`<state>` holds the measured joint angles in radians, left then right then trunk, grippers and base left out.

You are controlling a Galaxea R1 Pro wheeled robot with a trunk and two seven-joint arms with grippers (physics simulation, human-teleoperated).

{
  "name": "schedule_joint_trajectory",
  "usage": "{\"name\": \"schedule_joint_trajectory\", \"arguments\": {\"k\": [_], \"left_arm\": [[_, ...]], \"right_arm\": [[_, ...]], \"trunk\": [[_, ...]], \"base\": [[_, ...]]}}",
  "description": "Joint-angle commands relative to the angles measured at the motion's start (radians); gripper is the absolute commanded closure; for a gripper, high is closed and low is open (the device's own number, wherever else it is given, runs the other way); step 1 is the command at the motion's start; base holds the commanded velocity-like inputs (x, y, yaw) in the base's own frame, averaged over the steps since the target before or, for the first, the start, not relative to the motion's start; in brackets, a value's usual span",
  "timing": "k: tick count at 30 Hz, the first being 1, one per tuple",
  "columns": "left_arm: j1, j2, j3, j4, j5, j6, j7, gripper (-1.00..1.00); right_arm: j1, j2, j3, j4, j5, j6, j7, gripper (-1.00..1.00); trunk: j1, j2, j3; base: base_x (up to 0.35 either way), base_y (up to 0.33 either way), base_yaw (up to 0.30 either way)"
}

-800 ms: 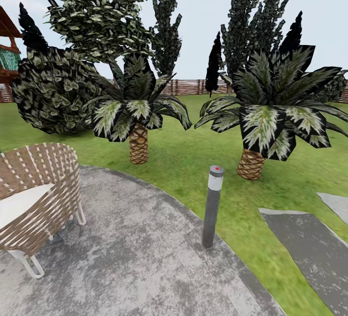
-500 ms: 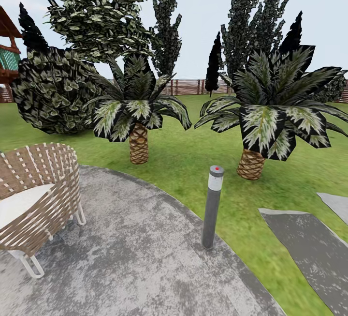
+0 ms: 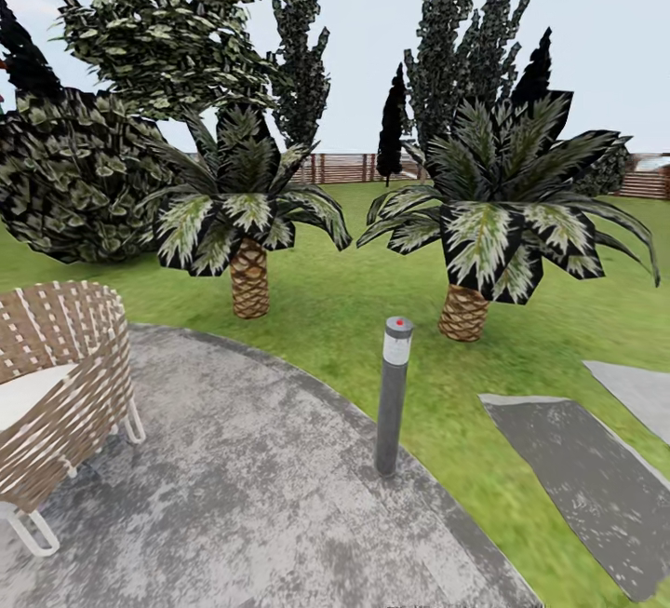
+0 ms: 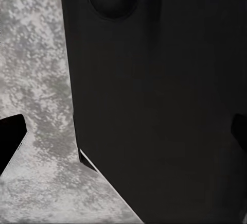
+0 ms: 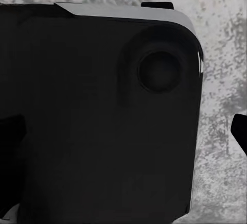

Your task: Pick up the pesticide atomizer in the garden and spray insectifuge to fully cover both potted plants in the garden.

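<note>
Across the round grey patio (image 3: 233, 487), seen from the head camera: wicker chair (image 3: 56, 403) at the left edge, grey bollard lamp (image 3: 393, 394) with a red-lit top at the paving's rim, lawn (image 3: 372, 301) beyond. Two scaly-trunked palms, left palm (image 3: 244, 217) and right palm (image 3: 489, 208), well apart on the grass, backed by dark shrubs and tall conifers, with a brown slatted fence (image 3: 349, 168) along the far boundary and grey stepping slabs (image 3: 586, 473) at the right. Pesticide atomizer and potted plants nowhere among these things from this standpoint; location therefore not determinable. Wrist views: dark robot body panels close to each lens over mottled grey paving; black tips at the frame edges probably the fingers, too little visible to judge how far either hand is open or whether anything is held. Step in hand, as a judgement: search and travel, grasping not yet possible. Good practice: slow turn of base and head to sweep the lawn low down, since small grey pots and a slim dark bottle sit near ground level; wide berth around lamp and chair; arms kept tucked while driving. Brands, labels, writing: none legible anywhere.
</note>
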<state>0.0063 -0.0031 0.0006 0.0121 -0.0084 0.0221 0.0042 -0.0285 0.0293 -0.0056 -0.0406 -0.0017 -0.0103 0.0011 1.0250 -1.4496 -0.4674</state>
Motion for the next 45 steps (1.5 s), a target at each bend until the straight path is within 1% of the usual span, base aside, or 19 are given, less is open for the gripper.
{"name": "schedule_joint_trajectory", "arguments": {"k": [1, 5, 21, 24, 29, 32, 34, 38, 45], "left_arm": [[0.000, 0.000, 0.000, -0.001, -0.001, 0.002, 0.000, -1.00], [0.000, 0.000, 0.001, -0.004, -0.001, 0.002, 0.000, -1.00], [-0.002, 0.007, 0.001, -0.007, -0.001, 0.001, 0.000, -1.00], [-0.005, 0.008, 0.001, -0.008, -0.001, 0.001, 0.000, -1.00], [-0.007, 0.027, 0.002, -0.009, 0.000, 0.001, 0.000, -1.00], [-0.009, 0.037, 0.002, -0.012, 0.000, 0.001, 0.000, -1.00], [-0.010, 0.044, 0.002, -0.027, -0.001, 0.001, 0.000, -1.00], [-0.011, 0.054, 0.001, -0.079, -0.001, 0.001, 0.000, -1.00], [-0.012, 0.059, 0.003, -0.200, 0.000, 0.001, 0.001, -1.00]], "right_arm": [[-0.001, 0.000, -0.001, 0.001, 0.000, -0.007, 0.000, -1.00], [-0.001, 0.000, -0.001, 0.001, 0.000, -0.019, 0.000, -1.00], [-0.001, -0.003, -0.002, -0.001, 0.001, -0.021, 0.000, -1.00], [-0.001, -0.010, -0.002, -0.001, 0.001, -0.021, 0.000, -1.00], [-0.001, -0.023, -0.002, -0.023, 0.000, -0.021, 0.000, -1.00], [-0.001, -0.039, -0.002, -0.054, 0.000, -0.021, 0.000, -1.00], [-0.001, -0.051, -0.002, -0.078, 0.000, -0.021, 0.000, -1.00], [-0.001, -0.060, -0.003, -0.143, 0.000, -0.020, 0.000, -1.00], [-0.001, -0.063, -0.003, -0.254, 0.000, -0.020, 0.000, -1.00]], "trunk": [[0.000, 0.000, -0.001], [0.000, 0.000, 0.000], [0.000, 0.000, -0.003], [0.000, 0.000, -0.005], [0.000, 0.000, -0.009], [0.000, 0.000, -0.011], [0.000, 0.000, -0.013], [0.000, 0.000, -0.017], [0.000, 0.000, -0.025]], "base": [[0.000, 0.000, -0.291], [0.000, 0.000, -0.295], [0.000, 0.000, -0.299], [0.000, 0.000, -0.288], [0.000, 0.000, -0.277], [0.000, 0.000, -0.267], [0.000, 0.000, -0.251], [0.000, 0.000, -0.240], [0.000, 0.000, -0.234]]}}
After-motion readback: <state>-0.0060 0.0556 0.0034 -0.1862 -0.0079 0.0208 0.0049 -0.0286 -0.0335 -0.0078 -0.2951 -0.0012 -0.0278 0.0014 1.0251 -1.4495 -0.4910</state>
